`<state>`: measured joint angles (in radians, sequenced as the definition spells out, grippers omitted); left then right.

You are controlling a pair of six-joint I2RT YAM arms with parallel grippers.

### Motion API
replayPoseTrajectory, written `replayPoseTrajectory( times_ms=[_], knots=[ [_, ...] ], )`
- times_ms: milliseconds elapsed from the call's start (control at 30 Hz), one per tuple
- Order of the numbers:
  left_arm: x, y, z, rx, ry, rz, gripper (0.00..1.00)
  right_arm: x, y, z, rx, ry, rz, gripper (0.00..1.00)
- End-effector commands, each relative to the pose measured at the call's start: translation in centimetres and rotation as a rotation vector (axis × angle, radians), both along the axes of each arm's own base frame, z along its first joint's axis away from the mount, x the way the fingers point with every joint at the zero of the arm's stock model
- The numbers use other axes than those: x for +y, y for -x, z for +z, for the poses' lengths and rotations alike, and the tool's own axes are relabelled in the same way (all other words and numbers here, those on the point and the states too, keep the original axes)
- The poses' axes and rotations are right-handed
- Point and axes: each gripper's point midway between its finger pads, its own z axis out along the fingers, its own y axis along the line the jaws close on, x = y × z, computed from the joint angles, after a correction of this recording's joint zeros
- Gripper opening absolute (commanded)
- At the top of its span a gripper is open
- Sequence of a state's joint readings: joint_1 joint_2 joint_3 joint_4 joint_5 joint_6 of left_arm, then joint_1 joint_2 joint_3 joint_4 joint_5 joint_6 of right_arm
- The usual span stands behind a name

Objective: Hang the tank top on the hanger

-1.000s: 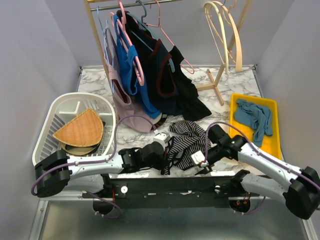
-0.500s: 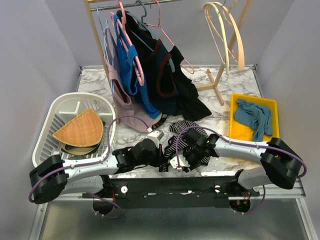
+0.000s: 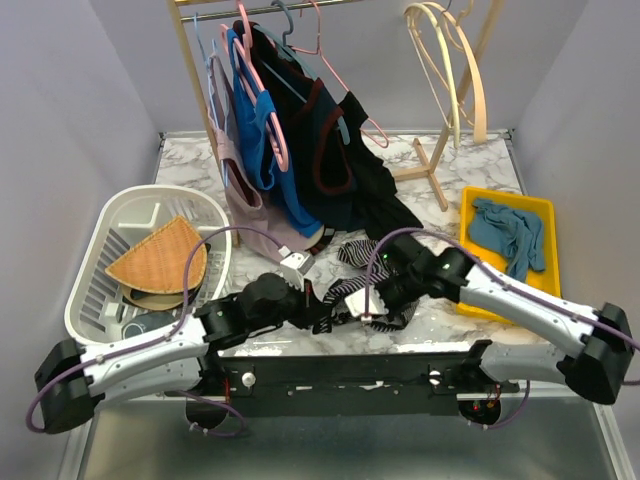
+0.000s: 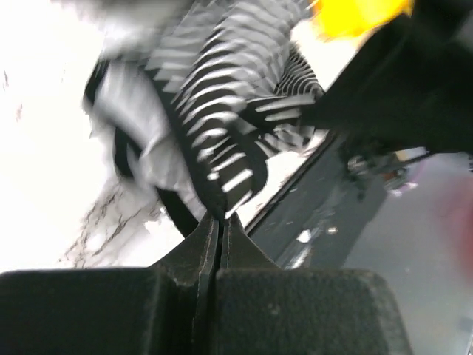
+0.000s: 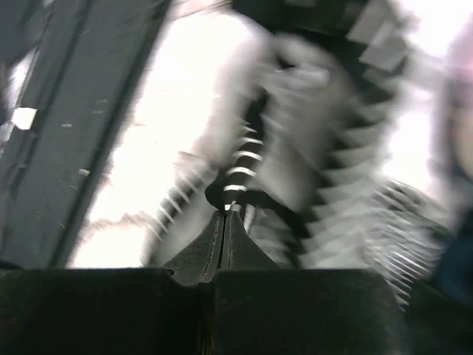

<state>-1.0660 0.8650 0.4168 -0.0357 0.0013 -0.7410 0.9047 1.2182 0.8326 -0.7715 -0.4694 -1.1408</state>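
Observation:
The striped tank top (image 3: 358, 254) lies bunched near the table's front edge, between both grippers. My left gripper (image 3: 318, 307) is shut on its black edging, which shows pinched at the tips of my left gripper (image 4: 220, 216) in the left wrist view. My right gripper (image 3: 367, 299) comes in from the right and is shut on another black-edged fold, seen pinched at the tips of my right gripper (image 5: 230, 210) in the right wrist view, where the tank top (image 5: 347, 177) is blurred. The cream wooden hanger (image 3: 447, 62) hangs at the back right, far from both grippers.
A white basket (image 3: 95, 295) holding a wicker fan (image 3: 160, 258) sits at the left. A yellow tray (image 3: 546, 216) with a teal cloth (image 3: 510, 235) is at the right. Pink hangers (image 3: 262, 95), a blue garment (image 3: 262, 140) and a black garment (image 3: 350, 170) hang behind.
My right gripper swung left onto the tank top and shut on its edge. My left arm shifted back and left, still gripping, and the cloth bunched between the two grippers.

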Motion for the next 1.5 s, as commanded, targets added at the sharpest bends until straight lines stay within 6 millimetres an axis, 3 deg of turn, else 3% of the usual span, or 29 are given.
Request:
replayPoseTrajectory(
  times_ms=[0,33,67,100,133,167,233,267,300,367,400,467,500,633,667,700,733,767,833,867,900,967,1067,1100,1133,1200,1233,1367,1467],
  knots=[
    [0.9,-0.9,7.7,-0.197,0.08,-0.018,0.0,-2.5,-1.0,8.9,-0.014,-0.075,-0.094,0.0],
    [1.2,-1.0,8.9,-0.236,0.08,-0.025,0.0,-2.8,-1.1,10.5,-0.03,-0.117,-0.106,0.0],
    [1.2,-1.1,11.4,-0.278,0.11,-0.026,0.0,-2.9,-1.1,11.9,-0.029,-0.163,-0.118,0.0],
    [1.6,-1.0,12.4,-0.291,0.105,-0.028,0.0,-3.8,-1.7,13.0,-0.033,-0.186,-0.163,0.0],
    [1.8,-1.0,13.4,-0.322,0.101,-0.037,0.0,-4.2,-1.8,15.2,-0.079,-0.243,-0.173,0.01],
    [1.9,-1.1,16.2,-0.359,0.135,-0.033,0.0,-4.4,-1.7,16.4,-0.086,-0.284,-0.178,0.01],
    [2.1,-1.0,18.0,-0.383,0.133,-0.046,0.0,-5.7,-2.6,18.4,-0.136,-0.341,-0.252,0.01],
    [2.2,-0.9,20.6,-0.423,0.165,-0.053,0.0,-6.1,-2.4,20.1,-0.164,-0.393,-0.276,0.01],
    [2.1,-0.9,21.0,-0.427,0.152,-0.06,0.0,-7.0,-3.4,21.2,-0.209,-0.423,-0.337,0.01],
    [2.1,-0.8,23.4,-0.458,0.181,-0.064,0.0,-7.9,-4.1,21.7,-0.229,-0.451,-0.419,0.01],
    [1.9,-0.9,23.7,-0.464,0.173,-0.07,0.0,-8.8,-5.2,22.6,-0.304,-0.47,-0.477,0.01],
    [1.9,-1.1,24.3,-0.475,0.172,-0.064,0.0,-10.0,-6.6,22.1,-0.329,-0.476,-0.599,0.01],
    [2.0,-1.5,23.9,-0.475,0.15,-0.05,0.0,-11.4,-8.7,21.9,-0.406,-0.467,-0.703,0.0],
    [2.2,-2.3,20.9,-0.427,0.092,-0.002,0.0,-14.2,-11.3,19.9,-0.462,-0.471,-0.903,0.0],
    [1.9,-2.3,18.8,-0.398,0.063,-0.008,0.0,-14.2,-11.3,19.3,-0.456,-0.469,-0.908,0.01],
    [1.6,-2.4,18.3,-0.388,0.075,-0.005,0.0,-14.0,-11.1,18.4,-0.436,-0.462,-0.893,0.01],
    [1.2,-2.3,17.4,-0.359,0.083,-0.011,0.0,-13.9,-10.9,16.7,-0.408,-0.441,-0.89,0.01],
    [0.8,-2.1,14.8,-0.319,0.059,-0.022,0.0,-13.9,-10.8,15.6,-0.396,-0.42,-0.874,0.03],
    [-0.6,-2.3,13.2,-0.292,0.082,-0.036,0.0,-13.6,-9.9,12.1,-0.324,-0.367,-0.836,0.05],
    [-1.0,-1.9,10.7,-0.239,0.07,-0.049,0.0,-13.6,-9.7,11.0,-0.315,-0.342,-0.813,0.09],
    [-2.0,-2.3,9.9,-0.232,0.086,-0.049,0.0,-13.5,-9.3,9.7,-0.284,-0.315,-0.796,0.09],
    [-2.6,-2.3,7.2,-0.179,0.071,-0.054,0.09,-13.8,-8.9,6.9,-0.236,-0.257,-0.794,0.1],
    [-3.3,-3.7,4.0,-0.135,0.009,-0.023,0.21,-14.4,-8.6,4.5,-0.183,-0.191,-0.822,0.1],
    [-2.6,-4.9,2.2,-0.135,-0.073,0.035,0.29,-14.8,-8.5,3.7,-0.156,-0.156,-0.837,0.11],
    [-2.5,-5.4,1.7,-0.139,-0.104,0.051,0.48,-14.9,-8.4,3.3,-0.138,-0.141,-0.841,0.13],
    [-1.9,-6.1,1.0,-0.156,-0.193,0.051,0.61,-15.3,-8.3,2.6,-0.114,-0.115,-0.871,0.2],
    [-2.0,-6.1,1.1,-0.164,-0.202,0.035,0.74,-15.5,-8.4,2.4,-0.111,-0.11,-0.886,0.23],
    [-2.6,-5.7,3.1,-0.204,-0.224,-0.062,0.9,-16.2,-8.6,3.3,-0.128,-0.12,-0.934,0.57],
    [-1.8,-5.5,4.2,-0.241,-0.285,-0.112,0.95,-15.7,-8.5,5.9,-0.148,-0.182,-0.93,0.7]
  ],
)
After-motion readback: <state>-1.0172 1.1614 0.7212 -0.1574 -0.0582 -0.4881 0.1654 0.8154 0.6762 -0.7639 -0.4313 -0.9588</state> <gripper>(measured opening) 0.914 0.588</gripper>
